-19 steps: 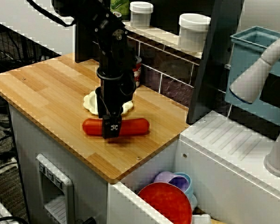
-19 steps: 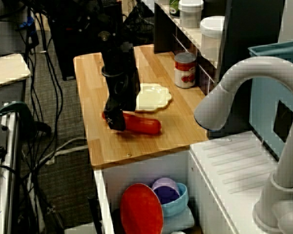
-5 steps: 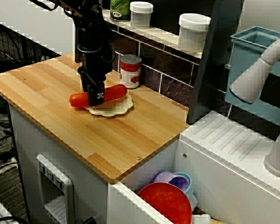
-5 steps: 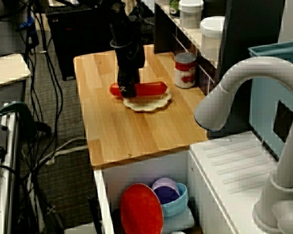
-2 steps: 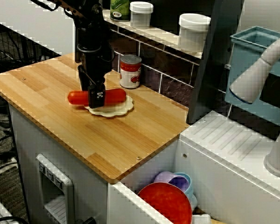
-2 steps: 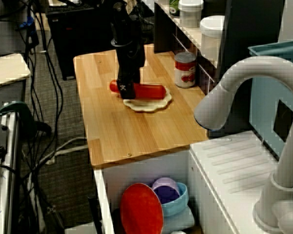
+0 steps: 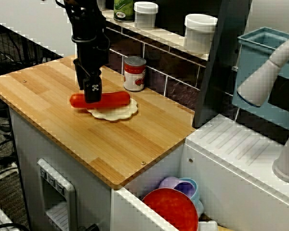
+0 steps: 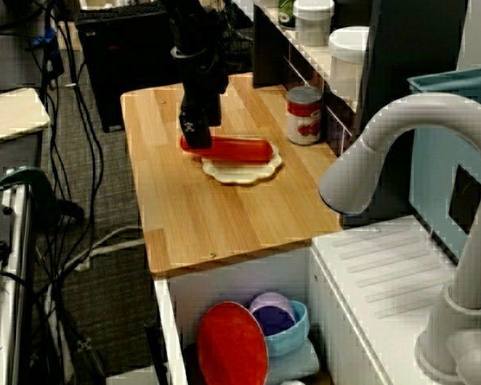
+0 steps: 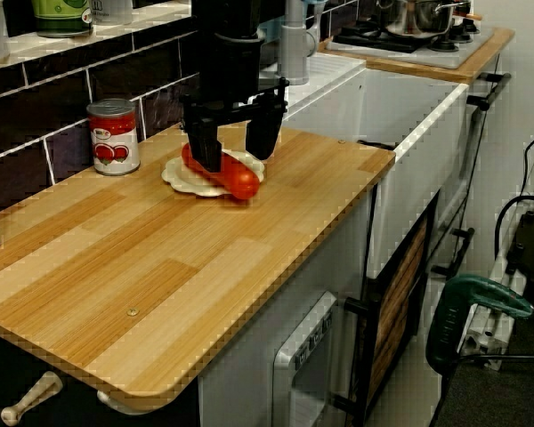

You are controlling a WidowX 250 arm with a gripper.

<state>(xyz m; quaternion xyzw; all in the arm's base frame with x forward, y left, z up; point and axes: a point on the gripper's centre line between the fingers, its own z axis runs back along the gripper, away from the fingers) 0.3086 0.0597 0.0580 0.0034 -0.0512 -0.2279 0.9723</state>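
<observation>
In the view from the desk's front corner, the jaws hang just above a red sausage (image 7: pixel 113 98). It lies across a scalloped cream plate (image 7: pixel 116 113) on the wooden desk (image 7: pixel 43 94), and a tomato can (image 7: pixel 134 73) stands just behind them.

In the view past the faucet, one end of the sausage (image 8: pixel 240 149) sits right under the jaws.

In the low view along the desk, the jaws are released, with fingers (image 9: pixel 203 142) spread on either side of the sausage (image 9: pixel 238 178).

Wooden counter (image 7: pixel 135 142), dark tiled wall (image 7: pixel 176 89), white cabinets (image 9: pixel 245 374)
</observation>
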